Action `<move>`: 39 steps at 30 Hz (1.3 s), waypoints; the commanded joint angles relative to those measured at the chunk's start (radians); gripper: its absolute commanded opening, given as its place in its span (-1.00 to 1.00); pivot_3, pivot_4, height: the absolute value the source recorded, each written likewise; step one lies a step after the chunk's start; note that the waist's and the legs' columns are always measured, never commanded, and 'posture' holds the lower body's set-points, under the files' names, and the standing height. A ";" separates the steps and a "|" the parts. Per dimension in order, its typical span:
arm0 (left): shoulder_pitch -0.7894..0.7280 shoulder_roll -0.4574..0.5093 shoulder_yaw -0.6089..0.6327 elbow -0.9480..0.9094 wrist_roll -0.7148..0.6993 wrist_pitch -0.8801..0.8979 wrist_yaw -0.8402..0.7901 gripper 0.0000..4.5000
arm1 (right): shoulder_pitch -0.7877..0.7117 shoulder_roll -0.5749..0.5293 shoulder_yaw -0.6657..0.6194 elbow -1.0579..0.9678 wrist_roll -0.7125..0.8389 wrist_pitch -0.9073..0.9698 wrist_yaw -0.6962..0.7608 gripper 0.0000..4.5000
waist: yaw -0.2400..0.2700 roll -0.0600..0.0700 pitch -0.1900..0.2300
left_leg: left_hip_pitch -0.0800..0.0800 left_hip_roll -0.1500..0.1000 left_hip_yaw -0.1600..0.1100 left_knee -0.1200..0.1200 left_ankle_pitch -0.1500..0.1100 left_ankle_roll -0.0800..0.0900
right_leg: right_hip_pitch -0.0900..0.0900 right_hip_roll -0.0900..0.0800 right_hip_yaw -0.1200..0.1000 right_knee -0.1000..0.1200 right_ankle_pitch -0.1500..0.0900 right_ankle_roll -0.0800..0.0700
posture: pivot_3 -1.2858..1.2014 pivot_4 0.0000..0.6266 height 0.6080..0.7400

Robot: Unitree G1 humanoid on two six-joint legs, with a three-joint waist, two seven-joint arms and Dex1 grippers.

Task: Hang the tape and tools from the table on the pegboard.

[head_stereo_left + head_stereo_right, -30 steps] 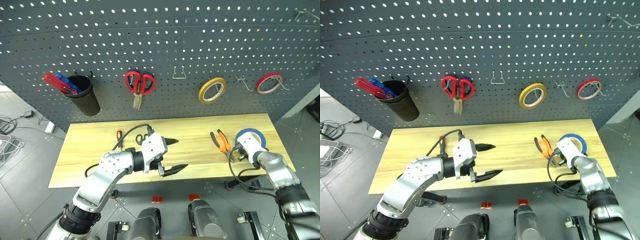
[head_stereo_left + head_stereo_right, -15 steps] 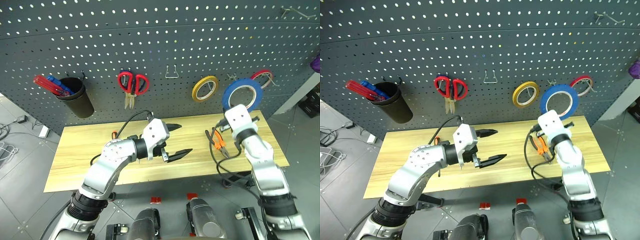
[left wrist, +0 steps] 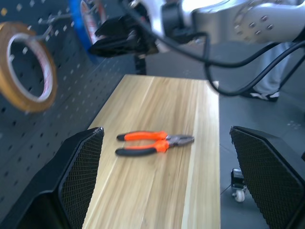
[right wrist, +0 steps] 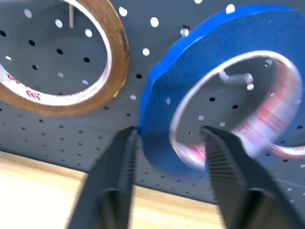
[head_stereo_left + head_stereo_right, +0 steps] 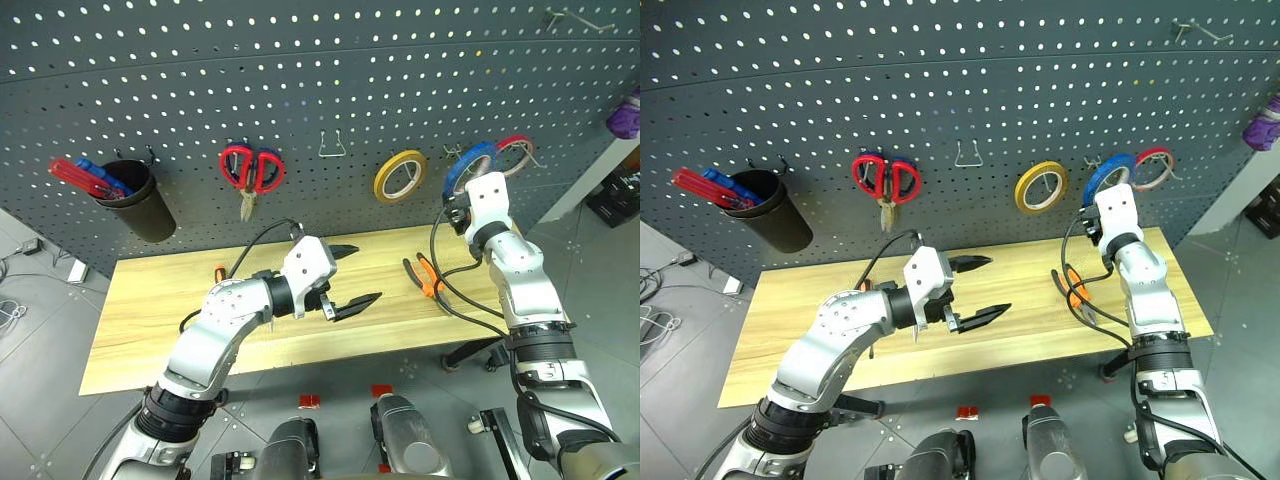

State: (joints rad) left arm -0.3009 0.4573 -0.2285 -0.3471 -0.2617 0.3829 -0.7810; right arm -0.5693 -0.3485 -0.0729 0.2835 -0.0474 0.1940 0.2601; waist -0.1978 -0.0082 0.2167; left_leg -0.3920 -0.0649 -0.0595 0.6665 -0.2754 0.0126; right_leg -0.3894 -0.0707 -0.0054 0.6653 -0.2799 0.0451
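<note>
The blue tape (image 5: 468, 165) hangs against the pegboard (image 5: 320, 80), and a hook passes through its hole (image 4: 236, 78). My right gripper (image 4: 169, 157) is up at the board with its fingers spread, open. They straddle the ring's lower rim, one finger (image 4: 116, 181) outside it and the other inside the hole, clear of the inner edge. The orange-handled pliers (image 5: 422, 275) lie on the table (image 5: 150, 310) below that arm. My left gripper (image 5: 355, 277) hovers wide open and empty over the table's middle. A slim screwdriver handle (image 5: 219, 272) peeks out beside the left forearm.
On the board hang a black cup (image 5: 135, 200) holding red and blue items, red-handled scissors (image 5: 251, 170), a bare wire hook (image 5: 333, 148), a yellow tape ring (image 5: 400, 175) and a red-and-white ring (image 5: 518, 150) just right of the blue tape.
My right gripper has lifted the blue tape off the table and up onto a pegboard hook, and its fingers have parted. The left arm has moved a little toward the board. The camera has shifted.
</note>
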 commanded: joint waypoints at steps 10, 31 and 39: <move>0.203 0.261 0.032 0.003 0.079 -0.071 -0.110 1.00 | 0.212 0.020 0.142 -0.341 -0.019 0.558 0.062 0.99 | -0.006 0.001 0.000 | 0.002 0.003 0.003 -0.001 -0.002 0.003 | -0.002 0.002 0.004 0.001 0.002 -0.004 | -0.23 -0.39 1.00; 0.265 0.277 -0.017 -0.028 0.115 -0.068 -0.151 1.00 | -0.188 0.083 0.183 0.441 -0.032 0.490 0.061 0.99 | -0.007 0.002 0.001 | 0.002 0.004 0.006 -0.002 -0.002 0.003 | -0.004 0.004 0.007 0.000 0.003 -0.005 | -0.21 -0.29 1.00; 0.252 0.262 -0.021 -0.016 0.120 -0.071 -0.146 1.00 | -0.324 0.081 0.166 0.753 -0.040 0.407 0.072 0.99 | -0.015 0.001 0.001 | 0.002 0.004 0.008 -0.002 -0.002 0.004 | -0.004 0.004 0.009 0.000 0.003 -0.004 | -0.21 -0.29 1.00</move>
State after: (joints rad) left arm -0.0471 0.7203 -0.2508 -0.3479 -0.1459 0.3211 -0.9272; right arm -0.8720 -0.2623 0.1006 1.0089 -0.0851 0.6221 0.3262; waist -0.2132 -0.0067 0.2179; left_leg -0.3903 -0.0608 -0.0512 0.6644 -0.2778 0.0162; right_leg -0.3931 -0.0665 0.0037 0.6657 -0.2770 0.0406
